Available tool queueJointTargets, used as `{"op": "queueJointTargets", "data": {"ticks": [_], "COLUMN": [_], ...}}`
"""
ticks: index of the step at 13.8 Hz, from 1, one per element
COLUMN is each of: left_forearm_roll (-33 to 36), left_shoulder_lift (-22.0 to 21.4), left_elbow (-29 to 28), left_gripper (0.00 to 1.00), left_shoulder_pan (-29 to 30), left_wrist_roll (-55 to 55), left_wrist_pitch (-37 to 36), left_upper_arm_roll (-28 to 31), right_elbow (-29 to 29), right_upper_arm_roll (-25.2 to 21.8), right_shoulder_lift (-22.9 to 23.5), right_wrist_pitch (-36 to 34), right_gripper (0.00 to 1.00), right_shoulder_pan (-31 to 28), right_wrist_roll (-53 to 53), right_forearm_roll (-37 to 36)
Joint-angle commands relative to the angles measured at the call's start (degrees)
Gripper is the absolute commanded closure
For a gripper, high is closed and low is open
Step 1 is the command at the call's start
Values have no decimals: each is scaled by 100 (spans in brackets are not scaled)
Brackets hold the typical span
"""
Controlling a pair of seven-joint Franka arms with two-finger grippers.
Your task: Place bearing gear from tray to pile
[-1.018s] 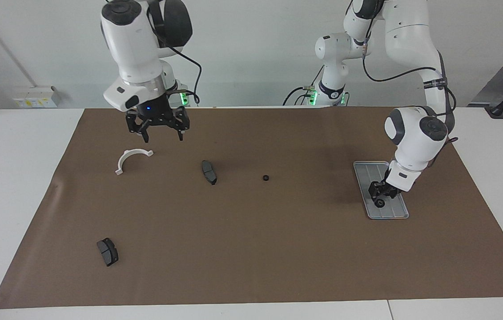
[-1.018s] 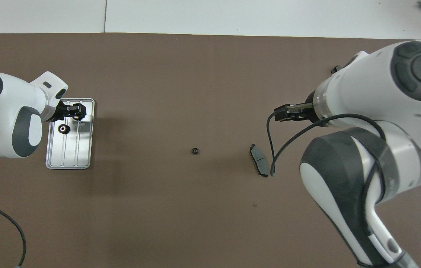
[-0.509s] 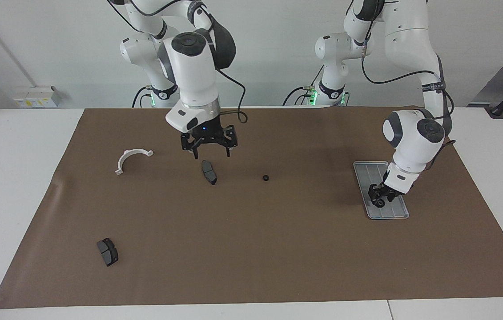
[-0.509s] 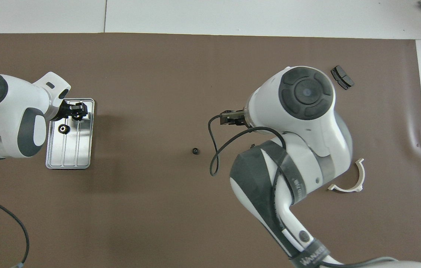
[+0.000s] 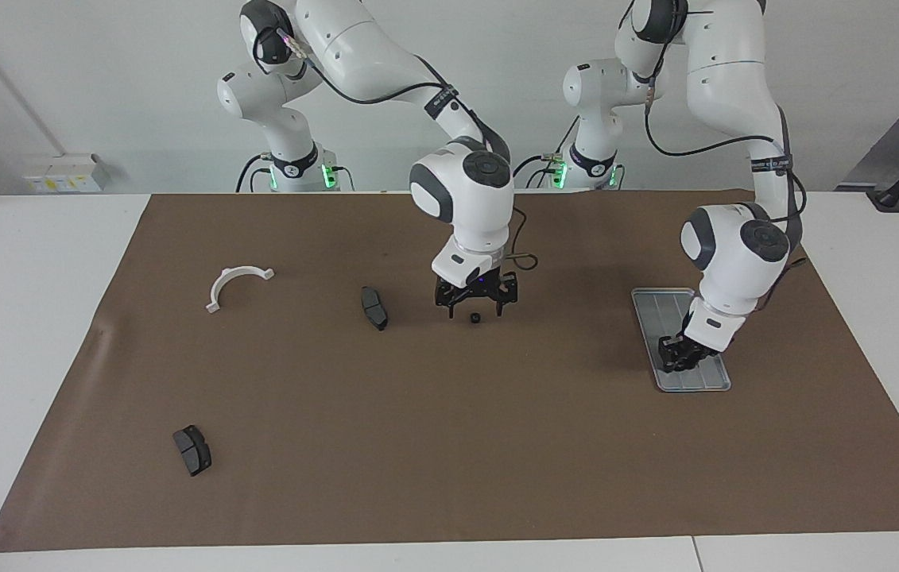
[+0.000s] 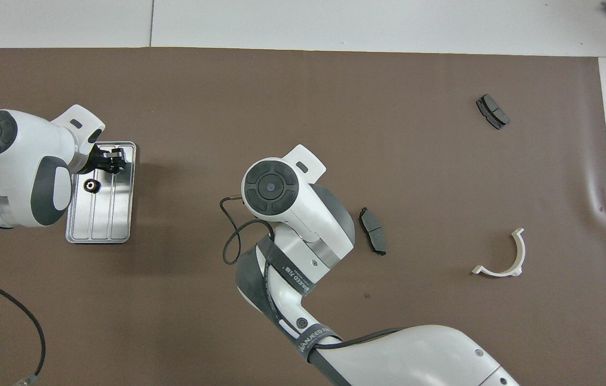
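Seen from overhead, a flat silver-grey grooved metal tray lies at nine o'clock on the brown-covered desk. The left end effector has sunk onto the tray's twelve o'clock end, where a bearing gear lay; whether it grips cannot be told. A second small black toothed bearing gear lies mid-tray. The right end effector has swept to the desk's centre, fingers spread above a loose small black round gear. The pickup looks imminent.
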Motion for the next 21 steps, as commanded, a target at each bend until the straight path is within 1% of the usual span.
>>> {"op": "queueJointTargets", "data": {"ticks": [1, 2, 3, 4, 5, 6, 8, 9, 11, 12, 14, 16, 21], "left_forearm_roll": [27, 27, 27, 27, 27, 27, 27, 10, -156, -296, -350, -333, -298], "left_shoulder_lift": [-41, -41, -41, -41, -41, -41, -23, 3, 91, 91, 65, 65, 56], "left_elbow": [-133, -142, -134, -134, -90, -38, 216, 462, 928, 1052, 1106, 1114, 1114], "left_gripper": [58, 62, 68, 73, 75, 76, 77, 77, 77, 77, 77, 77, 77], "left_shoulder_pan": [65, 65, 65, 65, 65, 65, 48, 13, -66, -188, -522, -943, -1718], "left_wrist_roll": [20, 20, 20, 20, 20, 20, 11, -15, -173, -348, -909, -1699, -3124], "left_wrist_pitch": [44, 35, 18, 17, -44, -140, -438, -744, -1246, -1387, -1503, -1503, -1451], "left_upper_arm_roll": [-38, -38, -38, -38, -38, -38, -38, -46, -47, -47, -38, -38, -38], "right_elbow": [-47, -170, -328, -477, -583, -680, -804, -813, -822, -865, -962, -1023, -1103], "right_upper_arm_roll": [-5, -5, -5, 4, 12, 21, 21, 21, 21, 21, 30, 56, 118], "right_shoulder_lift": [63, 63, 28, -15, -51, -86, -121, -121, -121, -121, -121, -165, -192], "right_wrist_pitch": [96, 167, 176, 176, 246, 316, 334, 369, 465, 605, 774, 783, 721], "right_gripper": [0, 0, 0, 4, 14, 19, 26, 33, 35, 37, 40, 47, 48], "right_shoulder_pan": [11, 63, 107, 125, 116, 125, 125, 125, 125, 125, 125, 125, 125], "right_wrist_roll": [69, 95, 104, 130, 139, 148, 148, 157, 235, 288, 359, 368, 376], "right_forearm_roll": [-81, -81, -72, -72, -28, -2, 7, 16, 51, 51, 51, 51, 51]}}
